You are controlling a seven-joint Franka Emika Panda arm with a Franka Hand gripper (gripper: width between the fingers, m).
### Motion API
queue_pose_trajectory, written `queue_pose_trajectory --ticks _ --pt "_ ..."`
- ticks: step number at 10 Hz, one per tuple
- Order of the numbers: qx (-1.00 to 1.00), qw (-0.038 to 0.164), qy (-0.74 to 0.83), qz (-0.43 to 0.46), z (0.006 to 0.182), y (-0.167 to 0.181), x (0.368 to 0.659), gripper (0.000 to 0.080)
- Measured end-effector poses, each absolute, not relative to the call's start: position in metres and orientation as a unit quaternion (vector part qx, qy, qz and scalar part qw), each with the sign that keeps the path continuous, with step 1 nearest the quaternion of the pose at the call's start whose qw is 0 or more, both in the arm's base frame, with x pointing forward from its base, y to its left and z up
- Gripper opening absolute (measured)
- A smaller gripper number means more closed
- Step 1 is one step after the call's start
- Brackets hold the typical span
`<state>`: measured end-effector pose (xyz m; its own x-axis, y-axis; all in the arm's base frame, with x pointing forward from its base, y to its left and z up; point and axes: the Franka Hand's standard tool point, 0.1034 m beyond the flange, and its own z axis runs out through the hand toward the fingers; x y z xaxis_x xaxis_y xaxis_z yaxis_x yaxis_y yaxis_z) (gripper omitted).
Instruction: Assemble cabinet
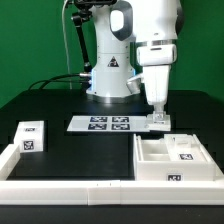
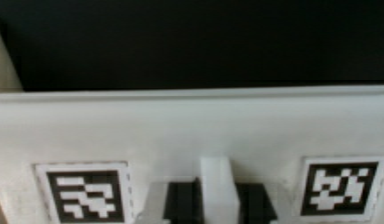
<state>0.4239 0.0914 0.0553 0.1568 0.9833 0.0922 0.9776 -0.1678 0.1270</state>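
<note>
You see end effector (image 1: 158, 126) clenched on thin white handle of marker board, just behind cabinet. Cabinet sits on bench (image 1: 85, 155).

The arm (image 1: 150, 25) is glossy white, built of rounded, bulging shells; dark bands show where the segments meet; its base (image 1: 100, 82) is a white column that flares toward the table; a black triangle mark (image 1: 112, 68) sits on the front of that column; thin black cables (image 1: 72, 40) hang beside it on the exterior view's left; the hand is a white block narrowing to the gripper (image 1: 157, 121); its two slim fingers (image 1: 155, 106) look pale grey-white.
</note>
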Motion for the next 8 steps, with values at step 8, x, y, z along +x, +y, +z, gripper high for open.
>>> queue_pose_trajectory --ticks 8 --pt "0.737 0.018 0.675 0.039 0.052 0.076 0.437 0.0070"
